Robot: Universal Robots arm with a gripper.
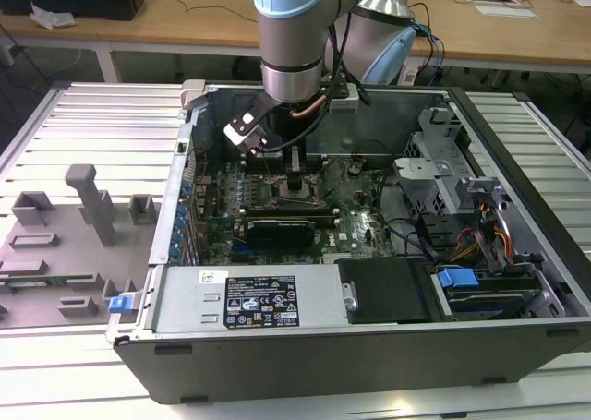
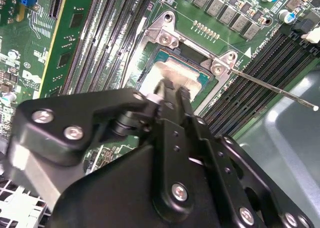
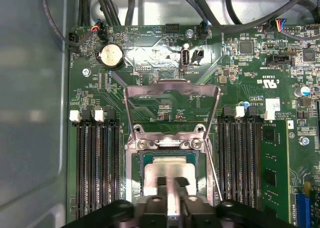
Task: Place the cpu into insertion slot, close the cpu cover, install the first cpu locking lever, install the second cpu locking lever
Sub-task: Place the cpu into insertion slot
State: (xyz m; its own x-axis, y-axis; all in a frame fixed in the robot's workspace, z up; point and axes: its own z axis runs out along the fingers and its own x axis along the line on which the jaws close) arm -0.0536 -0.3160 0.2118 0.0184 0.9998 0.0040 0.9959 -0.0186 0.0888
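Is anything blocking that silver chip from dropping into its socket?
Nothing visible does. The cpu sits right at the slot, under the gripper. The cover is swung open beyond the slot, and the thin lever stands off to one side; neither lies over the opening.

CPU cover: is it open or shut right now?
Open: in the first wrist view the cpu cover stands swung back off the insertion slot, leaving the cpu uncovered.

The arm [image 1: 292, 23] is held vertical at twelve o'clock in the exterior view, its wrist [image 1: 292, 80] pointed straight down. The jaws are carried beneath it, directed downward, toward six o'clock.
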